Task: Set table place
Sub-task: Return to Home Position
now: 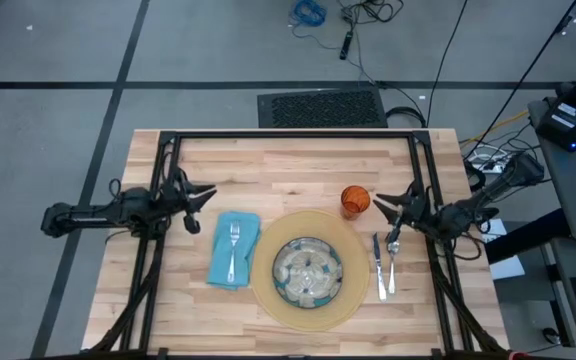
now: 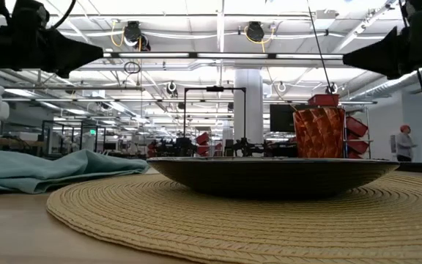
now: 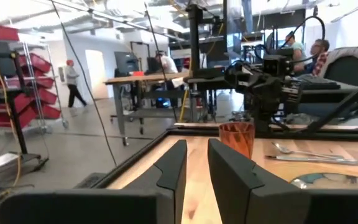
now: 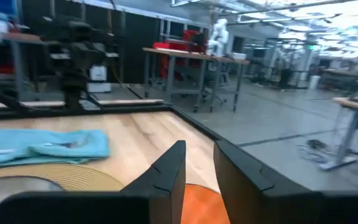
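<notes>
On the table (image 1: 298, 160) lies the round tan mat (image 1: 268, 285) with the patterned glass plate (image 1: 308, 272) on it. Left of the mat lies the teal napkin (image 1: 220, 262), and the silver fork (image 1: 234, 246) rests on top of it. The knife (image 1: 378, 266) and spoon (image 1: 391, 264) lie side by side right of the mat. The orange cup (image 1: 355, 200) stands upright at the mat's far right. My left gripper (image 1: 206, 192) hovers just beyond the napkin's far-left corner, its fingers a little apart on nothing. My right gripper (image 1: 386, 203) hovers just right of the cup, narrowly open and empty.
A black metal frame (image 1: 293, 137) runs along the table's far side and down past both arms. A black box (image 1: 320, 108) sits on the floor beyond the far edge. Bare wood lies between the far rail and the setting. A person (image 2: 404, 143) stands far off in the room.
</notes>
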You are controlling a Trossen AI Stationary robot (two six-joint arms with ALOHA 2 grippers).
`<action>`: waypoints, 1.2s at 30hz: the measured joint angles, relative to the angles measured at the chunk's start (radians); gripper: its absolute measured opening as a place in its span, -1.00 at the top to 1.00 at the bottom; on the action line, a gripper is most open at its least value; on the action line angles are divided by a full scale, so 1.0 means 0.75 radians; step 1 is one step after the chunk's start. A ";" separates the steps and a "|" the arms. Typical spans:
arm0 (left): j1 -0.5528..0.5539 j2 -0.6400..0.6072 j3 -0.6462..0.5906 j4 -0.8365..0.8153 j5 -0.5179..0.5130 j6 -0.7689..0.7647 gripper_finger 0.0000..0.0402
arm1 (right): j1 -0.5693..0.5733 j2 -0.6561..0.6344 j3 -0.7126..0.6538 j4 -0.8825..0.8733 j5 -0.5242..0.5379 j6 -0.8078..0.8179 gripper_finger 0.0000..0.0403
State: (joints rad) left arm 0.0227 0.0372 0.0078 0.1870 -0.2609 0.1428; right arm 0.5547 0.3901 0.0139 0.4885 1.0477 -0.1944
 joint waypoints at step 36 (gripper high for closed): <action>0.002 0.155 -0.001 -0.102 -0.062 0.020 0.72 | -1.196 -0.091 -0.001 -0.266 -1.443 -0.045 0.97</action>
State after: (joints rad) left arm 0.0238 0.1535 0.0074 0.1103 -0.3074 0.1578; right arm -0.3419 0.3215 0.0135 0.2892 -0.0347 -0.2281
